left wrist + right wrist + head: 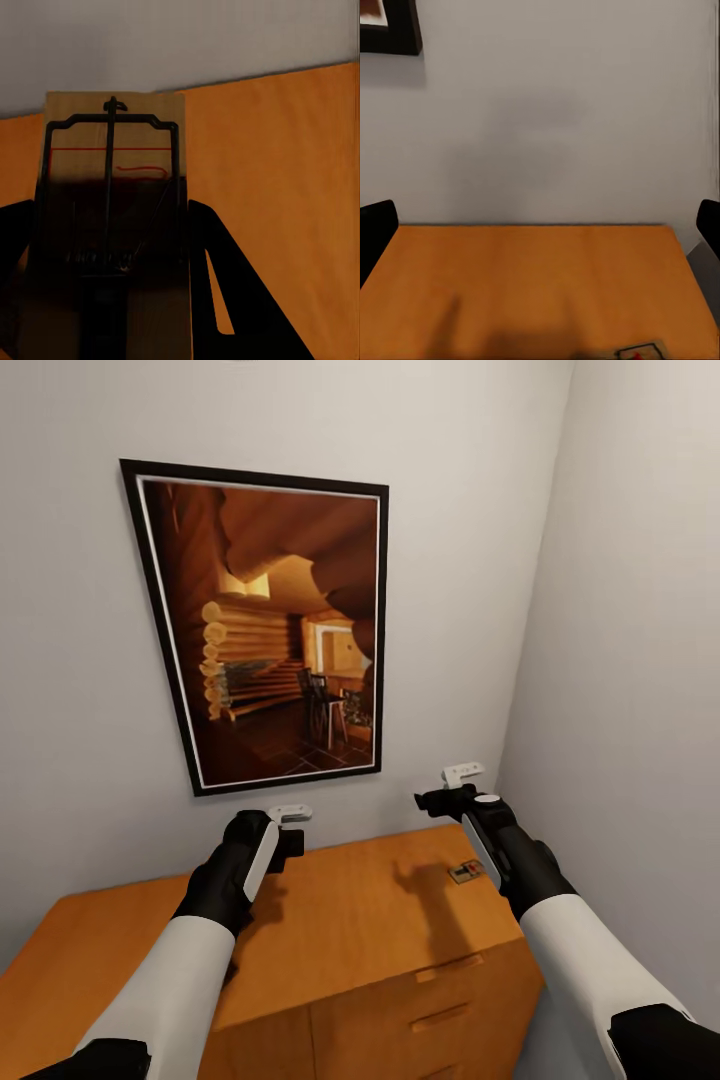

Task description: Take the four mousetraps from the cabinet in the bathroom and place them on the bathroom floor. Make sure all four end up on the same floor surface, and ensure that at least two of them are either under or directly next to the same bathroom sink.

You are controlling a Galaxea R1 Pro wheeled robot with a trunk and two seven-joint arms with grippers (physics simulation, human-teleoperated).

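In the left wrist view a mousetrap [112, 172], a brown board with black wire and a red mark, sits between the dark fingers [225, 292] of my left gripper [109, 300], which is shut on it. In the head view that gripper [288, 835] hovers over the back of the orange-brown cabinet [350, 920]. My right gripper [445, 797] hangs open above the cabinet's back right part, its fingertips [375, 232] wide apart with nothing between them. A second mousetrap [466, 872] lies flat on the cabinet top [540, 285] near the right edge, just below the right arm; it is also the mousetrap [641, 351] in the right wrist view.
A black-framed picture [270, 630] hangs on the white wall behind the cabinet. A side wall [640, 660] stands close on the right, forming a corner. Drawer fronts with handles [440, 1015] face me below the cabinet top.
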